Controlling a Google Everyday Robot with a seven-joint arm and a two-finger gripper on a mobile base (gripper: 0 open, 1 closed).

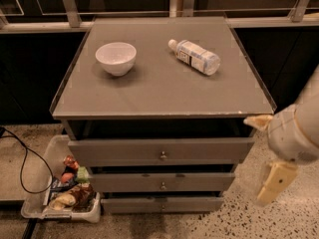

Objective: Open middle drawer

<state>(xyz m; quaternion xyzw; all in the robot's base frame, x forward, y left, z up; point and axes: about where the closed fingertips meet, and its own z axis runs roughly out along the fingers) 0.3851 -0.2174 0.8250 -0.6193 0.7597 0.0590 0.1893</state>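
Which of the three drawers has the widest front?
The top drawer, wider than the middle drawer and bottom drawer. The pincer hangs right of them.

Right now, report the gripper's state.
Gripper: to the right of the middle drawer, not touching it; open.

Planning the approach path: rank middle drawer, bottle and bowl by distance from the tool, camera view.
The tool hangs low, off the cabinet's front right corner.
1. Middle drawer: just left of the tool, at about its height.
2. Bottle: lying on the top, right of centre.
3. Bowl: on the top, left side.
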